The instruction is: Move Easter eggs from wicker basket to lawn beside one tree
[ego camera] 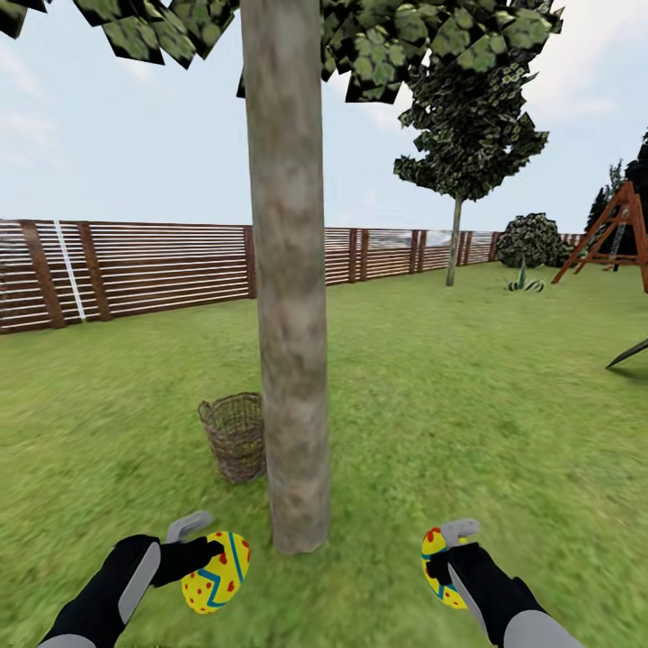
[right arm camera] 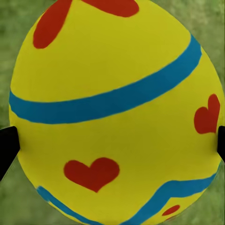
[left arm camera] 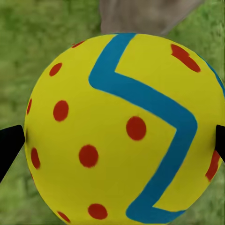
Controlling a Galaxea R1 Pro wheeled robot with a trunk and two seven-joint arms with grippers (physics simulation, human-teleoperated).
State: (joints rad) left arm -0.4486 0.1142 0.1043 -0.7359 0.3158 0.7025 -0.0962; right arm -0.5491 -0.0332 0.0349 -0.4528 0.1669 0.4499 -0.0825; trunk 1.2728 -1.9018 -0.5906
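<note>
Easter eggs: zigzag egg [ego camera: 216,572] gripped in left hand [ego camera: 200,543], banded egg [ego camera: 437,567] gripped in right hand [ego camera: 453,544], both held above lawn [ego camera: 468,405] beside tree [ego camera: 288,360]. Wicker basket [ego camera: 234,436] behind trunk. Risk judged: roll-away on release from height; third egg unseen, possibly left in basket.

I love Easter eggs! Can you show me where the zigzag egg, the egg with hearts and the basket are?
zigzag egg [left arm camera: 126,136]: left wrist view, on its yellow middle.
egg with hearts [right arm camera: 112,126]: right wrist view, on the yellow between its blue bands.
wicker basket [ego camera: 236,436]: head view, on its woven side wall.
</note>
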